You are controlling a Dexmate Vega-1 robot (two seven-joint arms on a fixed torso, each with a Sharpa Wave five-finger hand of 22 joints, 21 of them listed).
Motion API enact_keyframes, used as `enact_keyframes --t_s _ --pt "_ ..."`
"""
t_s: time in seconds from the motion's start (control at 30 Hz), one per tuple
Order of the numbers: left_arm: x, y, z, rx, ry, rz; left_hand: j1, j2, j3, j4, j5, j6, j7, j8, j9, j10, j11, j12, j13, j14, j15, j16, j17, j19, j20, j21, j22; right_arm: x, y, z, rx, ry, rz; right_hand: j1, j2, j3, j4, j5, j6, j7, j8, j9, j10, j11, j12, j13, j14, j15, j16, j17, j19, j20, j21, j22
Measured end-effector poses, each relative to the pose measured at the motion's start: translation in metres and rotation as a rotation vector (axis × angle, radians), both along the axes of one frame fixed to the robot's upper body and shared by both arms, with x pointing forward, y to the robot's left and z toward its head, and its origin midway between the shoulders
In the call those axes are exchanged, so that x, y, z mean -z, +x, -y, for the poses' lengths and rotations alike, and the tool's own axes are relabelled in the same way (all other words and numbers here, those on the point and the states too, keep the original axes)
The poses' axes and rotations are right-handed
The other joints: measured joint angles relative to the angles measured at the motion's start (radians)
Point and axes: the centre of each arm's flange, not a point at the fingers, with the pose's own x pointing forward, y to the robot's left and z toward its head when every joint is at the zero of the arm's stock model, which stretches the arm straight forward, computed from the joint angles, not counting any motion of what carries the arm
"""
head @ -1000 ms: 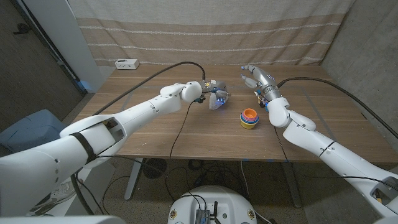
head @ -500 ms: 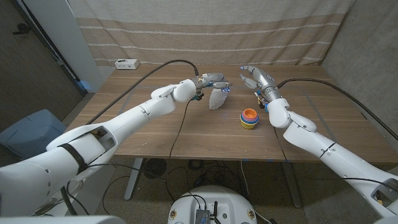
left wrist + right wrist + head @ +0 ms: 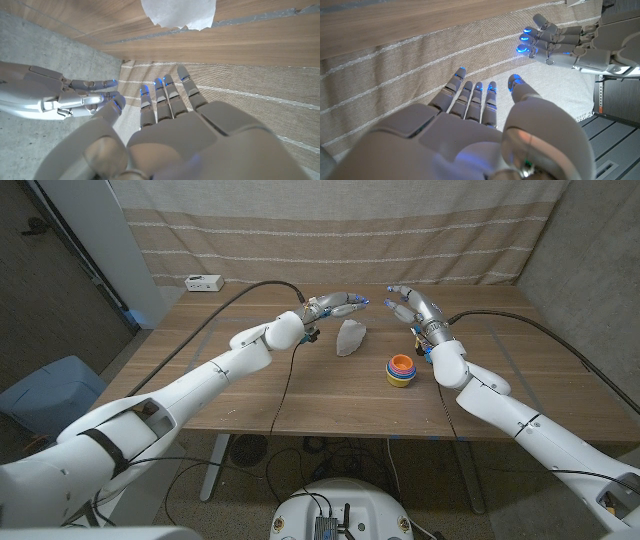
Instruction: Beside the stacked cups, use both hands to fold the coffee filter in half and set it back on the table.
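The white coffee filter (image 3: pixel 350 337) lies folded on the table, just left of the stacked colourful cups (image 3: pixel 401 369). It also shows as a white rounded shape, the filter (image 3: pixel 177 13), in the left wrist view. My left hand (image 3: pixel 335 304) is raised beyond the filter, fingers spread, holding nothing. My right hand (image 3: pixel 409 305) is up beyond the cups, also open and empty. In the wrist views, my left hand (image 3: pixel 165 130) and my right hand (image 3: pixel 470 125) each show extended fingers, and the right hand (image 3: pixel 65 97) faces the left hand (image 3: pixel 570 47) across a gap.
A white power strip (image 3: pixel 203 282) sits at the table's far left corner. Black cables (image 3: pixel 260 295) trail over the tabletop from both arms. A striped curtain (image 3: pixel 330 230) hangs behind the table (image 3: pixel 250 390).
My left hand has let go of the filter and lifted up. The filter now lies alone on the table. The right hand has barely moved.
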Motion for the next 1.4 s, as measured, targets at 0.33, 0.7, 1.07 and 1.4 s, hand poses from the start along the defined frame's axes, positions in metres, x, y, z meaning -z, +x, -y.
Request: enact_keyframes --t_s 0.33,0.7,1.07,1.4 --pt "0.008 -0.002 -0.018 0.057 -0.129 -0.006 -0.025 -0.004 -0.008 -0.009 0.000 -0.110 -0.051 -0.004 -0.016 -0.102 -0.006 -0.028 -0.043 -0.082 0.010 -0.058 -0.005 -0.055 -0.004 -0.035 -0.005 0.005 0.001 0.006 -0.103 0.111 -0.022 -0.004 0.004 0.000 0.000 0.000 0.000 0.000 0.000 0.000 -0.004 0.004 0.000 0.000 -0.005 0.005 0.000 0.005 -0.006 0.006 0.000 0.000" --pt "0.018 -0.007 -0.038 0.119 -0.295 0.040 -0.042 -0.011 -0.013 -0.012 -0.007 -0.138 -0.069 -0.004 -0.017 -0.154 -0.025 -0.039 -0.068 -0.124 -0.011 -0.084 -0.004 -0.073 -0.012 -0.056 -0.005 0.012 0.002 0.010 -0.211 0.222 -0.057 -0.026 -0.005 -0.014 0.014 0.000 -0.020 0.002 -0.004 0.000 -0.035 0.020 -0.008 0.000 -0.009 0.027 0.000 0.010 -0.013 0.013 0.000 0.005" --pt "0.028 -0.009 -0.070 0.160 -0.449 0.109 -0.055 -0.010 -0.019 -0.006 -0.007 -0.139 -0.070 0.001 -0.022 -0.152 -0.018 -0.030 -0.085 -0.117 -0.020 -0.084 -0.006 -0.059 -0.025 -0.058 -0.004 0.023 0.004 0.009 -0.306 0.333 -0.084 -0.104 -0.010 -0.044 0.067 0.000 -0.045 0.027 -0.004 0.000 -0.046 0.066 -0.008 0.000 -0.006 0.041 0.000 0.015 -0.013 0.013 0.000 0.005" --pt "0.035 -0.004 -0.102 0.189 -0.598 0.102 -0.039 0.029 0.030 -0.015 -0.003 -0.095 0.061 0.006 -0.024 -0.100 -0.006 -0.015 -0.135 -0.125 -0.040 -0.099 -0.019 -0.025 -0.122 -0.075 -0.009 0.029 0.008 0.007 -0.369 0.428 -0.093 -0.118 -0.017 -0.047 0.071 0.000 -0.045 0.056 -0.004 0.000 -0.034 0.092 -0.003 0.000 0.007 0.054 0.000 0.005 0.006 -0.006 0.000 0.002"
